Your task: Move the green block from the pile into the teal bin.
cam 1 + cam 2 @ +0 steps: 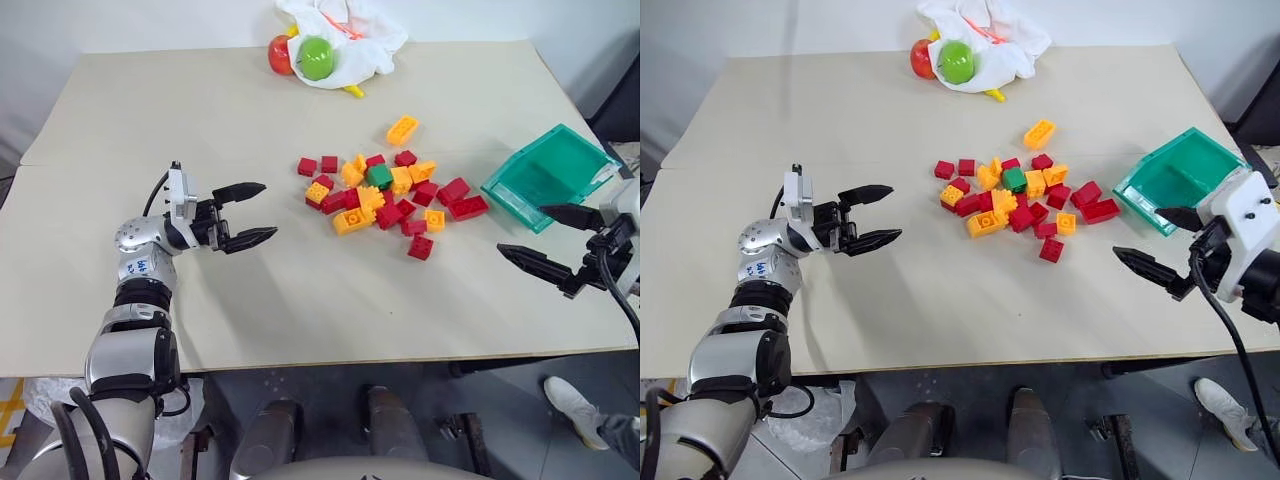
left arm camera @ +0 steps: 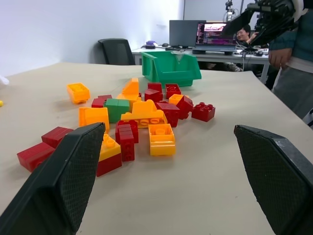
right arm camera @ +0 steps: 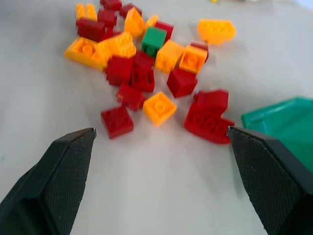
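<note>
The green block point(image 1: 379, 176) lies among the red and orange bricks of the pile point(image 1: 352, 218) at the table's centre, also seen from the wrists point(image 2: 116, 107) point(image 3: 154, 40). The teal bin point(image 1: 550, 175) stands tilted at the table's right edge, to the right of the pile. My right gripper point(image 1: 522, 228) is open and empty, hovering near the table's front right, just in front of the bin. To the left of the pile my left gripper point(image 1: 267, 211) points at it, open with nothing between its fingers.
A lone orange brick point(image 1: 402, 129) lies behind the pile. A white cloth point(image 1: 345, 35) with a red and a green round fruit point(image 1: 314, 58) sits at the table's far edge. A person point(image 2: 293, 63) stands beyond the right side of the table.
</note>
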{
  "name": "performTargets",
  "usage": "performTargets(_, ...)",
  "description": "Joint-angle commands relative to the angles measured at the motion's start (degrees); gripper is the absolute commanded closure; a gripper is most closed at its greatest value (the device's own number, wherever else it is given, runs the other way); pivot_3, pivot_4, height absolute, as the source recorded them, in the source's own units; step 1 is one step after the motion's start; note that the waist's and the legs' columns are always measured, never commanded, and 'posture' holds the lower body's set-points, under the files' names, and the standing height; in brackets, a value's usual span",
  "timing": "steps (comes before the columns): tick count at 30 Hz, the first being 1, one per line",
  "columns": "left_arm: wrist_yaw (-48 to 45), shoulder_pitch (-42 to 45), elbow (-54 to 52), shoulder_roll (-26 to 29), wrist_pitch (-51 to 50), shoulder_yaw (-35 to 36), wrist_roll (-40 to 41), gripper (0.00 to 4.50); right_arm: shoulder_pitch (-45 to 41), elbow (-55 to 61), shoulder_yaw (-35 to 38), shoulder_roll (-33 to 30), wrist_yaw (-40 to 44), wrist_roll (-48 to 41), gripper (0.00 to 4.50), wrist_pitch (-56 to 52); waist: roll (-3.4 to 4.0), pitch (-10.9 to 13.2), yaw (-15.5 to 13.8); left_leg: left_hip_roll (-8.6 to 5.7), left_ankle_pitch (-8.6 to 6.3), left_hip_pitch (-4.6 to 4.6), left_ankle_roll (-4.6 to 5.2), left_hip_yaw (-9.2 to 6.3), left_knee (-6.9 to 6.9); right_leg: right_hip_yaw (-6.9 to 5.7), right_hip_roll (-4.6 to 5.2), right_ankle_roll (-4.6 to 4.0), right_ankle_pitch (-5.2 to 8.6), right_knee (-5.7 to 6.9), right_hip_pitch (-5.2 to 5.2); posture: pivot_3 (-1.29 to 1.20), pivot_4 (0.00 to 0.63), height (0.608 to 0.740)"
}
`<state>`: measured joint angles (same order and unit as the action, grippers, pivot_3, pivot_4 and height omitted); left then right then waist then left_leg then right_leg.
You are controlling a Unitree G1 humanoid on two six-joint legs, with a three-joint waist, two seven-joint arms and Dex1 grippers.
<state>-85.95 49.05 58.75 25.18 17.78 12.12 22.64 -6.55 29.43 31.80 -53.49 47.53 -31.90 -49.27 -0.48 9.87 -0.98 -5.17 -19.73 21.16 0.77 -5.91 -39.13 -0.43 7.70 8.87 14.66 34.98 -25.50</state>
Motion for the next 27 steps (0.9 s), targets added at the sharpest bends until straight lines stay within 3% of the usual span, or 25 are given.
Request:
performTargets(1,-1.75,1.13,-1.23,0.12,0.15,0.29,0.23,0.0,-9.77,0.39,-7.65,2.67,-7.58,-1.29,0.01,-4.58,0.0,0.0,0.1,0.0,0.0,0.0,0.0,0.0,0.0,0.01,0.01,0.0,-0.01,0.0,0.0,0.0,0.15,0.74)
performTargets(6,-1.25,0.48,-2.43,-0.78,0.16,0.39,0.48,0.0,-28.79,-13.16,-25.04,10.83,-15.79,6.33,0.01,-6.87,-0.01,0.01,1.0,0.04,0.04,-0.02,-0.07,0.03,-0.04,0.05,-0.01,-0.07,-0.05,-0.16,-0.05,0.0,0.15,0.74)
performTargets(12,-0.52,-0.71,-4.28,-1.23,0.12,0.88,0.88,0.0,-46.22,-37.03,-37.14,20.17,-18.7,15.21,0.01,-3.16,0.0,0.01,1.39,-0.04,0.01,0.13,0.0,0.02,0.0,0.03,0.04,-0.06,-0.06,-0.01,-0.18,0.0,0.15,0.74)
performTargets(20,0.93,-4.59,-9.37,-1.91,-0.54,1.35,1.9,0.0,-63.91,-76.09,-40.16,34.51,-22.52,24.32,0.01,11.19,0.02,0.02,3.12,-0.02,0.0,0.13,0.0,-0.02,0.09,-0.04,0.02,-0.07,-0.05,0.01,-0.24,0.0,0.15,0.74)
performTargets(27,2.7,-7.9,-13.79,-1.59,-1.65,1.61,2.42,0.0,-70.7,-93.25,-38.58,39.49,-21.75,27.24,0.01,18.63,0.05,0.03,4.06,-0.02,0.0,0.13,0.0,-0.1,0.07,-0.04,0.02,-0.07,-0.05,0.09,-0.26,0.0,0.15,0.74)
